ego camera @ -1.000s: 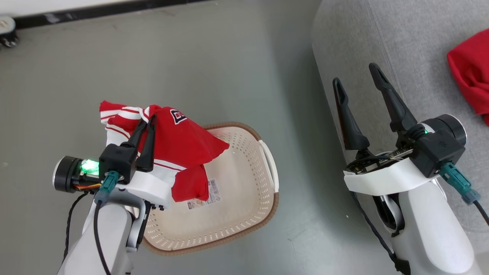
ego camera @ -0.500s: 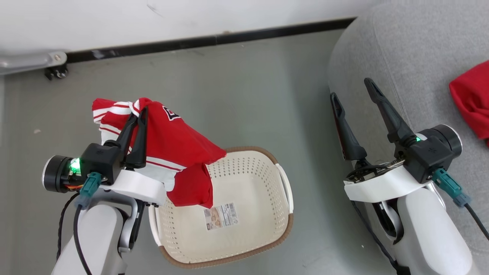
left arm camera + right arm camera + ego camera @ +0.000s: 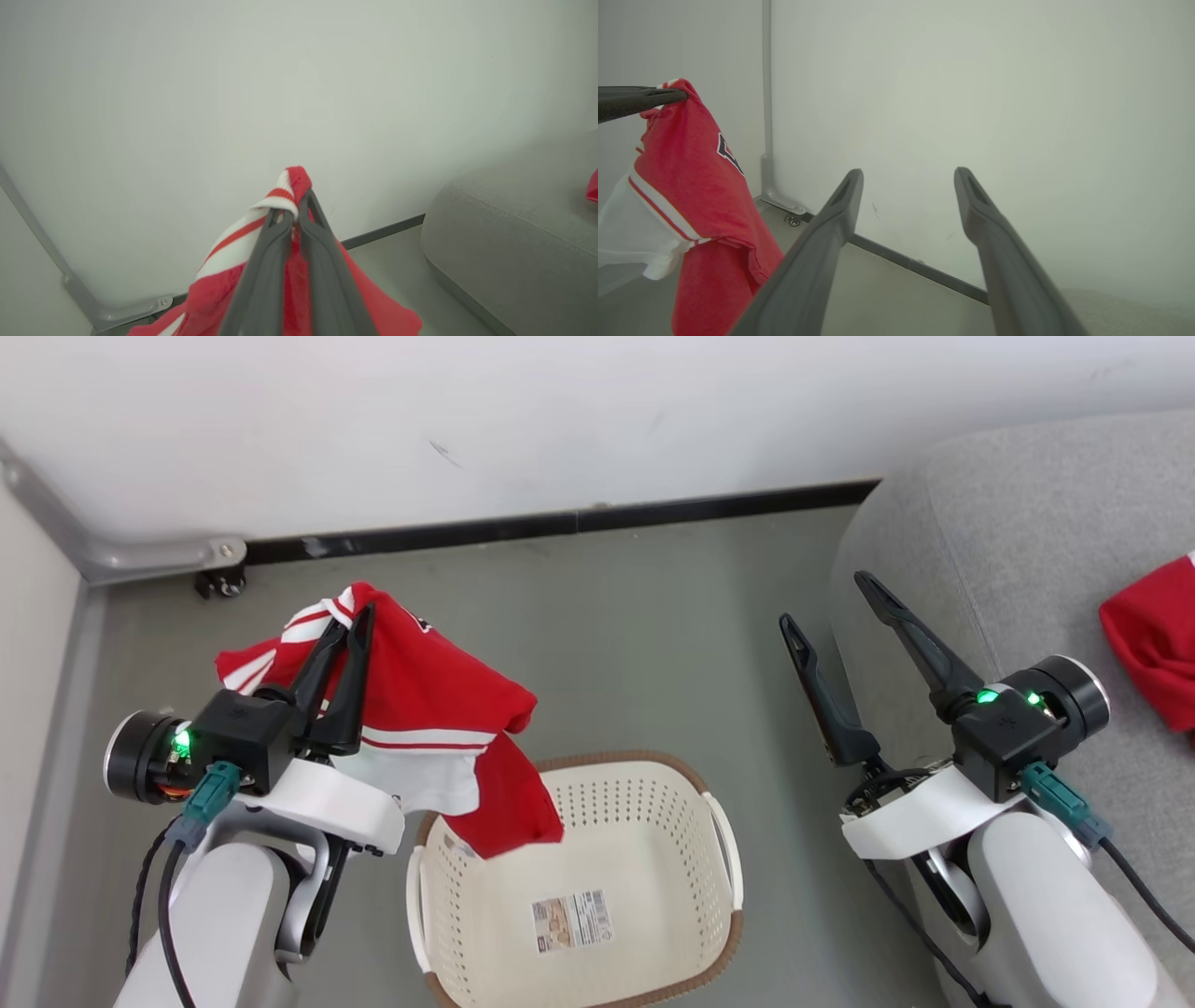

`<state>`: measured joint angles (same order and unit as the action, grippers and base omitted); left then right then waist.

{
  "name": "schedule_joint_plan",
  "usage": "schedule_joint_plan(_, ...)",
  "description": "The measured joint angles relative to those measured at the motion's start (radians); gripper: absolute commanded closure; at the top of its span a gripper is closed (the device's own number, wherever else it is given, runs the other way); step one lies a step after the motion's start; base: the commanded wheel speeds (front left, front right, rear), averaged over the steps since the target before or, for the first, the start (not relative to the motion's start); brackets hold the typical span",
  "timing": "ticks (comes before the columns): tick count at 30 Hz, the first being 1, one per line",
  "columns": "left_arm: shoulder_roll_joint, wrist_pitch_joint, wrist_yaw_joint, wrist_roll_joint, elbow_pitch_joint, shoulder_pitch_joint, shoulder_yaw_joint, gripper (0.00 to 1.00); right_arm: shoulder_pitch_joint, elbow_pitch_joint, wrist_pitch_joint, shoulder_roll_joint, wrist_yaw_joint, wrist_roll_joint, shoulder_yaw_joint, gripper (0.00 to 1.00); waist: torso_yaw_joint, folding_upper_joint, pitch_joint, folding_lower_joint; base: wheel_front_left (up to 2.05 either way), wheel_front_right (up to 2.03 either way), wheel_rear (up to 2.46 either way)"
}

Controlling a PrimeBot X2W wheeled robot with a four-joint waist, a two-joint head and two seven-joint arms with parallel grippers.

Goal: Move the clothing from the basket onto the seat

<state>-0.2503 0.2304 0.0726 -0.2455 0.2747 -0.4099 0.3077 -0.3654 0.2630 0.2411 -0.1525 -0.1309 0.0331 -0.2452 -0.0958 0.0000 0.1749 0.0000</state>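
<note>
My left gripper (image 3: 355, 616) is shut on a red garment with white stripes (image 3: 439, 709), which hangs from its fingertips above the left rim of the cream basket (image 3: 709, 887). The left wrist view shows the two fingers pinching the striped collar of this clothing (image 3: 280, 196). From the right wrist camera the same garment (image 3: 691, 186) dangles at the left. Only a barcode label lies on the basket's floor. My right gripper (image 3: 826, 602) is open with nothing between its fingers, beside the grey seat (image 3: 1008, 523). A second red garment (image 3: 1153, 644) lies on that seat.
A white wall with a black baseboard (image 3: 560, 523) runs behind the basket. A metal bracket with a small caster (image 3: 219, 581) sits at the back left corner. Grey floor (image 3: 653, 644) lies between basket and sofa.
The head camera has tilted up, so wall and baseboard have come into view and the basket sits lower in the picture. The left gripper keeps its grip on the garment, lifted a little higher above the basket.
</note>
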Motion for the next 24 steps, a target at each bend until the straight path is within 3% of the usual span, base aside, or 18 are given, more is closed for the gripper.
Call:
schedule_joint_plan(6,-0.003,-0.019,-0.013,-0.011,-0.021,0.001,0.001,1.0,0.007,0.011,-0.013,-0.018,0.0,0.013,-0.014,0.0,0.017,0.0,-0.049,0.0,0.0,0.0,0.0)
schedule_joint_plan(16,-0.029,-0.064,-0.079,-0.034,-0.063,0.022,0.034,1.0,0.074,0.035,-0.028,-0.018,0.0,0.069,-0.027,0.0,0.045,0.0,-0.12,0.0,0.0,0.0,0.0)
schedule_joint_plan(24,-0.033,-0.1,-0.131,-0.044,-0.1,0.001,0.061,1.0,0.119,0.061,-0.057,-0.043,0.0,0.094,-0.109,0.0,0.07,0.0,-0.169,0.0,0.0,0.0,0.0)
